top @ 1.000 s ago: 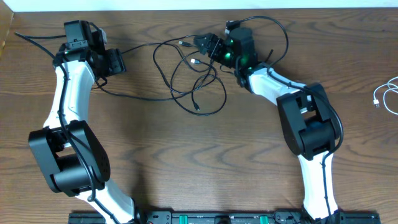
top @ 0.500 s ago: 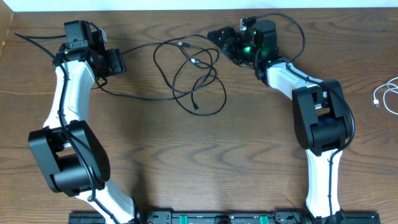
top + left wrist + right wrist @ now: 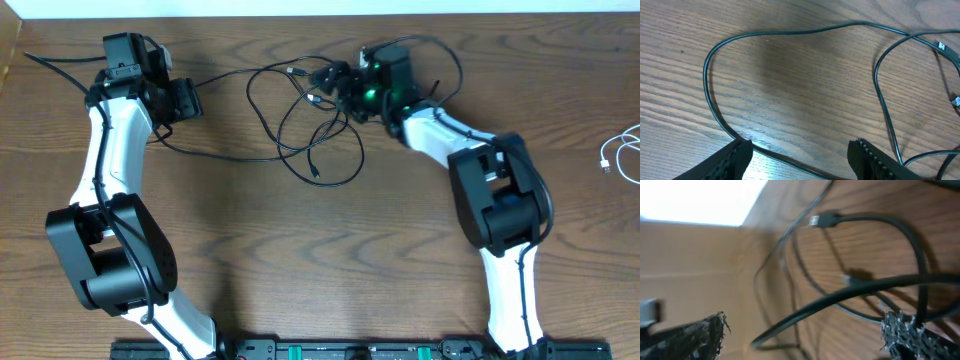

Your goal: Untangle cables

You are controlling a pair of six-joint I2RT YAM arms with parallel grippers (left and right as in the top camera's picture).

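**Overhead view**, alone in showing both arms and the whole table: black cables in one loose tangle at far centre, between left gripper and right gripper. White cable well apart at the right edge, partly cut off by the frame.

**Left wrist view**, alone in showing the left gripper close up: jaws apart. One of the black cables curving in a wide loop, then lying flat on the wood across the gap, not clamped.

**Right wrist view**, blurred: right gripper spread wide. One of the black cables crossing the gap, not pinched. Thinner loops beyond it.

**Count:**
- Two arms, two grippers, one white cable.
- Three small plug ends visible overhead in the black tangle.
- Two plug ends at the right edge of the left wrist view, and one clear in the right wrist view.
- Number of separate black cables: cannot tell, too many crossings.

**Orientation:** long axis of the black tangle left to right, one strand running left to the left gripper, loops sagging toward the near side. White cable with its plug end at the near left.
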